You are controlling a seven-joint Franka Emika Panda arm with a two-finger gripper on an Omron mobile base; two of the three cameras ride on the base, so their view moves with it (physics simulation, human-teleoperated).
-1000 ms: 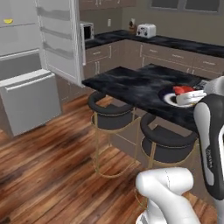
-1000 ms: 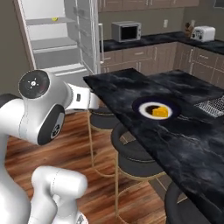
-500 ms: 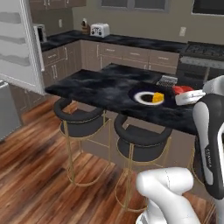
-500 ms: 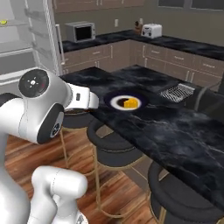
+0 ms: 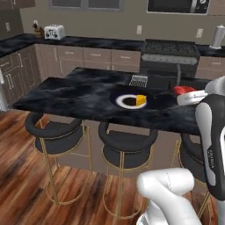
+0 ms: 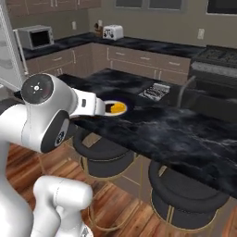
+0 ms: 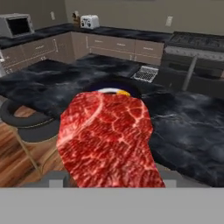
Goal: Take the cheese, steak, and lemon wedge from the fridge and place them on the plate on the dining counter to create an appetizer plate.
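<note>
The steak (image 7: 107, 140), a flat red marbled slab, hangs in my gripper (image 5: 190, 94) and covers the fingertips in the hand view. In the left base view the steak (image 5: 184, 89) sticks out of the white hand, above the right part of the dining counter (image 5: 79, 94). The plate (image 5: 124, 101) lies on that black marble top to the left of the gripper, with the orange-yellow cheese (image 5: 141, 99) on it. The arm partly covers the plate (image 6: 111, 109) in the right base view. A light grey edge of the fridge (image 6: 8, 55) shows at far left. The lemon wedge is out of view.
A small wire rack (image 5: 138, 81) sits on the counter behind the plate. Round dark stools (image 5: 55, 129) (image 5: 127, 140) stand along the near side. Behind are the back-wall counter with a toaster (image 5: 54, 31), a microwave (image 6: 34, 37) and a stove (image 5: 169, 55).
Both base views have swung round with the base: the fridge has slid off to the left, and the dining counter with the plate now faces me. The steak stays in the gripper.
</note>
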